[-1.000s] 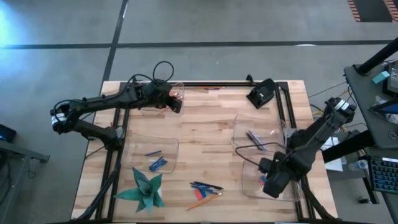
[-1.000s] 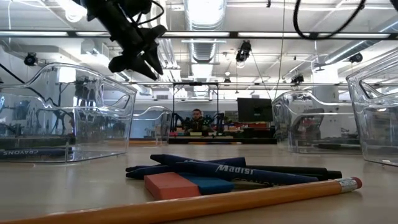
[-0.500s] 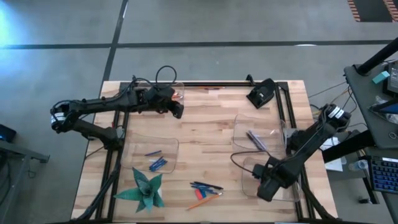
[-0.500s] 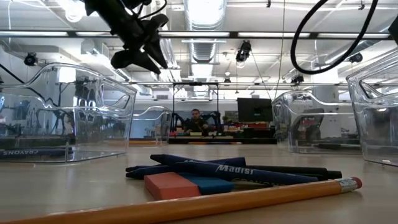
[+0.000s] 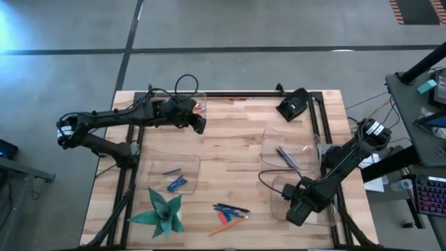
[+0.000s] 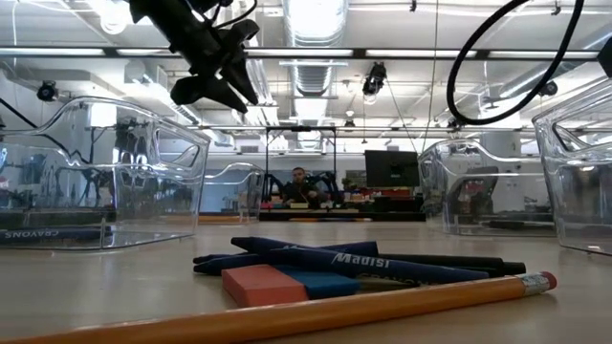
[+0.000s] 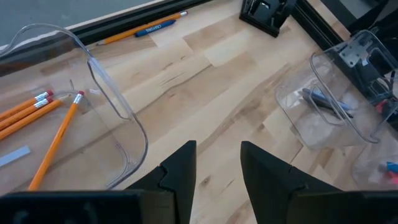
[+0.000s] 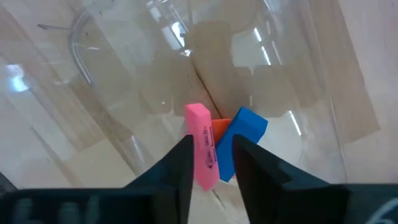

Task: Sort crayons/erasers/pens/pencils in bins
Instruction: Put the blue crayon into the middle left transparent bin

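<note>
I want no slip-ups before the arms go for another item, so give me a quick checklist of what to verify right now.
1. Left gripper free: ok, open, nothing between its fingers, beside the pencil bin.
2. Pencils binned: ok, four lie inside that bin.
3. Right gripper placed: ok, over the eraser bin.
4. Pink eraser released: cannot tell; it stands between that gripper's fingers, against a blue eraser.
5. Table sorted: not ok; pens, erasers and a pencil lie unsorted near the front.

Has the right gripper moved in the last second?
Yes. The right gripper has come down over its bin.
</note>
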Robot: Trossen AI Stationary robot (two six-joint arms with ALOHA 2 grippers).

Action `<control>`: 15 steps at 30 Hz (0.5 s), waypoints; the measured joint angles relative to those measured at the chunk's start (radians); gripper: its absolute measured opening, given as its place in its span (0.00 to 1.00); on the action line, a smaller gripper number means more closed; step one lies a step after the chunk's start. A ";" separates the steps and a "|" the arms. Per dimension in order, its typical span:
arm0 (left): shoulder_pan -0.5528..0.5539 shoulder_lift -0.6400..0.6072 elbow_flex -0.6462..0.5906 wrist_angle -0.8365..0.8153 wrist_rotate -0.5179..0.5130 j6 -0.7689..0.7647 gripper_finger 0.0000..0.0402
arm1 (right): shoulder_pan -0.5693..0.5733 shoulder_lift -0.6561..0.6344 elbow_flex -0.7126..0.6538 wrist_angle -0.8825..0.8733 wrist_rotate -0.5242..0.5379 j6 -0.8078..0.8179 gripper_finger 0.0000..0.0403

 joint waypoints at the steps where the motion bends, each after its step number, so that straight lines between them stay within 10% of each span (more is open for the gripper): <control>1: 0.000 0.000 0.000 0.000 0.000 0.000 0.28 | 0.000 0.000 0.001 -0.001 -0.005 -0.002 0.28; 15: 0.000 0.000 -0.002 0.027 0.000 0.012 0.28 | -0.021 -0.054 0.221 -0.266 -0.023 -0.178 0.39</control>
